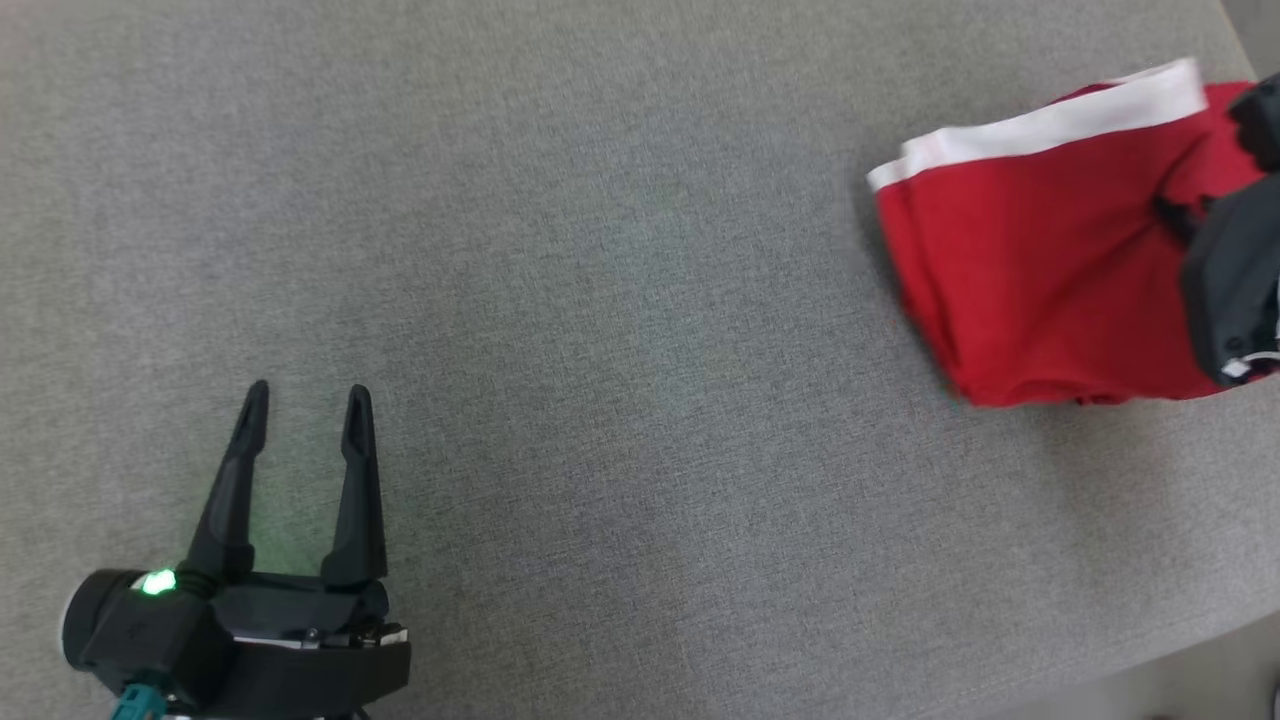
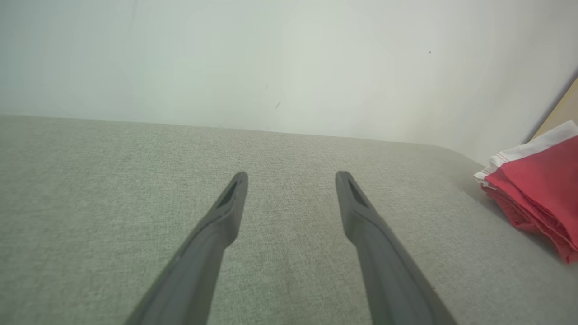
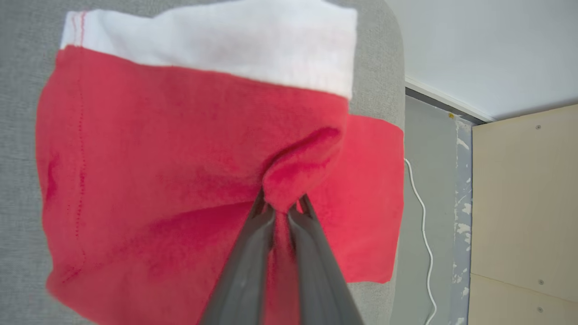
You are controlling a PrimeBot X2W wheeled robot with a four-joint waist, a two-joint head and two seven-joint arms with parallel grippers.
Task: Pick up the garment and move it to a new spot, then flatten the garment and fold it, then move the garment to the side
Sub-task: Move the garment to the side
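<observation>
The garment [image 1: 1040, 260] is a folded red cloth with a white band along its far edge, lying at the far right of the grey table [image 1: 600, 300]. It shows again at the right edge of the left wrist view as the garment [image 2: 539, 189]. My right gripper [image 3: 283, 208] is shut on a pinched fold of the garment [image 3: 180, 149], the cloth bunched between its fingertips. The body of the right gripper [image 1: 1235, 270] sits dark at the right edge of the head view. My left gripper [image 1: 305, 412] stands open over bare table at the lower left, nothing between its fingers [image 2: 230, 203].
The table's right end [image 3: 384, 54] is close beside the garment, with grey floor [image 3: 429, 149], a white cable [image 3: 422, 216] and a pale wooden panel [image 3: 524, 203] beyond it. A white wall [image 2: 271, 58] rises behind the table.
</observation>
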